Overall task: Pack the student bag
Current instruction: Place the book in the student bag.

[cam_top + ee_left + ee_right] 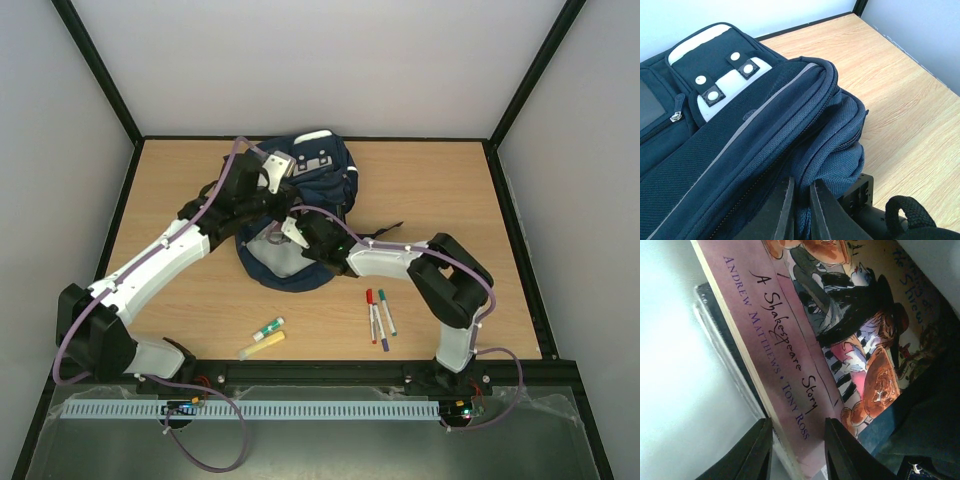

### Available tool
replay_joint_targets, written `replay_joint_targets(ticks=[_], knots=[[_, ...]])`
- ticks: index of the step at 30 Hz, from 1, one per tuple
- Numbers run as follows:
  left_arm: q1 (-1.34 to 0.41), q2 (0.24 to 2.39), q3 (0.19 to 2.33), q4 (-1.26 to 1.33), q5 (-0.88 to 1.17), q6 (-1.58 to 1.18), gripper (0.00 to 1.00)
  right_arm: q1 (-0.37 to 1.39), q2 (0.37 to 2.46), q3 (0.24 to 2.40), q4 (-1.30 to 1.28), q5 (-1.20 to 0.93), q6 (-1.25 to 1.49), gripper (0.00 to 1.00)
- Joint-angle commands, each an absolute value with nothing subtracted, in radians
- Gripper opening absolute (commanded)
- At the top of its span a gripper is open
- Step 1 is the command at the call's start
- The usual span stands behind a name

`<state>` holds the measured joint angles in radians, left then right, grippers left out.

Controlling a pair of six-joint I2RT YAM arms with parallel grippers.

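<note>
The student bag [325, 180] lies on the counter [450, 200] just ahead of my left jaws, which are narrowed to a pinch on a fold of fabric at its zip edge. My right jaws, at its open mouth, grip the spine edge of a pink Shakespeare storybook [790, 370].

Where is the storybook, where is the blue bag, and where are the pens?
book [785, 365]: right wrist view, on its pink title strip.
student bag [335, 185]: top external view, on its navy front fabric.
markers [374, 318]: top external view, on one marker's white barrel.
</note>
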<state>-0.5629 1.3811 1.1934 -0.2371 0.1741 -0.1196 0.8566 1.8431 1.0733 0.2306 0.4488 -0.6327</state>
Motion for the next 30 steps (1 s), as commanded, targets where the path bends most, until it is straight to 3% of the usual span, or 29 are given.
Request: replay_joint_targets(ticks=[1, 10, 16, 23, 26, 30], knots=[[-0.563, 1.303, 1.206, -0.104, 0.206, -0.138, 0.09, 0.844, 1.896, 1.099, 0.298, 0.522, -0.631, 0.3], [-0.562, 1.307, 1.206, -0.106, 0.199, -0.137, 0.11, 0.844, 1.782, 1.067, 0.149, 0.428, -0.542, 0.36], [-0.561, 1.323, 1.204, -0.109, 0.191, -0.132, 0.11, 0.844, 1.602, 0.977, 0.023, 0.339, -0.483, 0.46], [-0.562, 1.369, 1.2, -0.116, 0.168, -0.121, 0.11, 0.84, 1.369, 0.88, -0.187, 0.233, -0.37, 0.5], [-0.561, 1.414, 1.181, -0.086, 0.183, -0.114, 0.12, 0.75, 1.263, 0.867, -0.194, 0.21, -0.299, 0.54], [-0.586, 1.514, 1.189, -0.105, 0.152, -0.077, 0.13, 0.445, 1.206, 0.935, -0.242, 0.025, -0.179, 0.54]])
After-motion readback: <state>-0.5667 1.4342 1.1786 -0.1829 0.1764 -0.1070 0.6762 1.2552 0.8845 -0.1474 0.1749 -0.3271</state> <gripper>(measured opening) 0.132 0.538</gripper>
